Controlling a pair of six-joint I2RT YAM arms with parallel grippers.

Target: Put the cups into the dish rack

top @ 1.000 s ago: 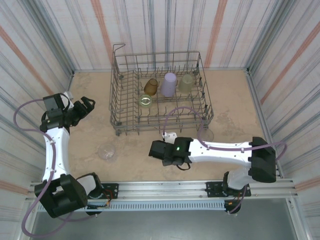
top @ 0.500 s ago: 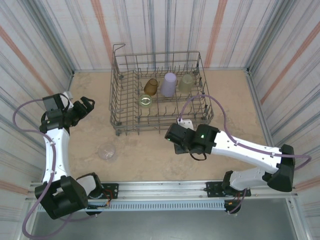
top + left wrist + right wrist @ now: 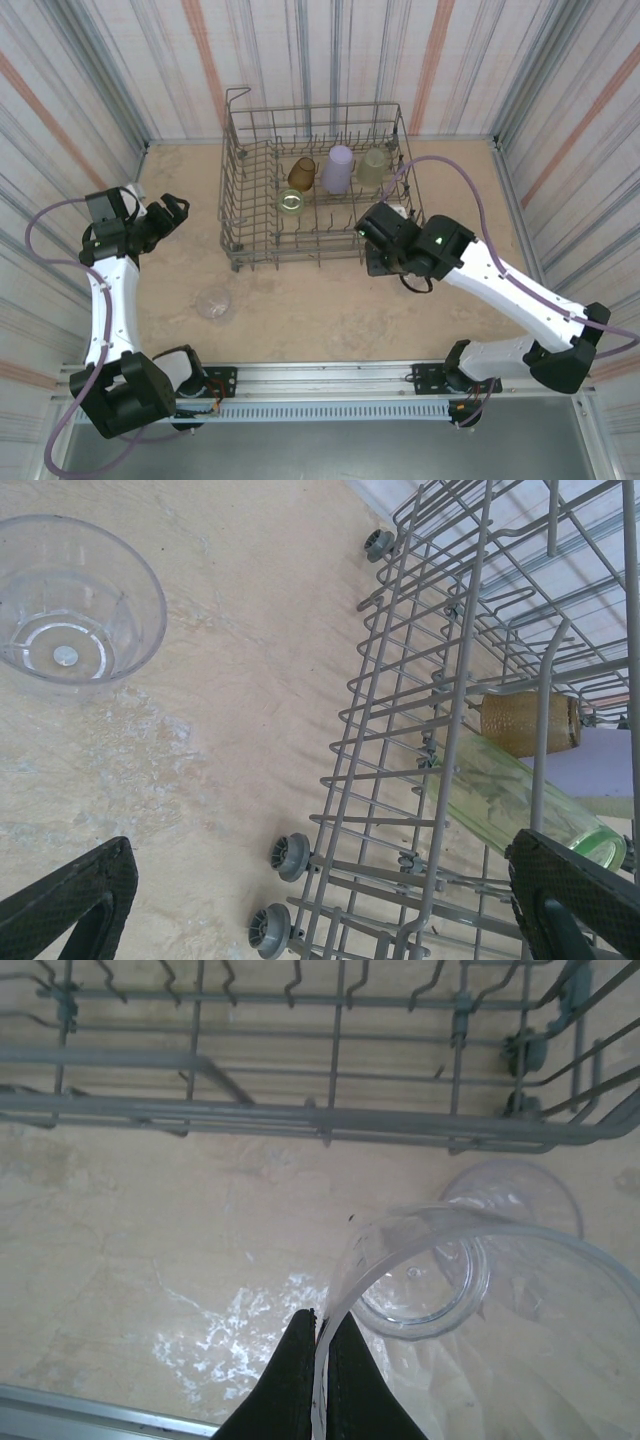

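Clear cup pinched by its rim in right hand.

This looks like a robot test cell in a lab. The dish rack is a kitchen thing, but it stands on a bare beige table with a stone pattern. Striped walls close the table in to the left of the rack, to its right and behind it. In front of the rack, a metal rail runs along the table edge. Two white and black robot arms are bolted there, the left arm and the right arm.
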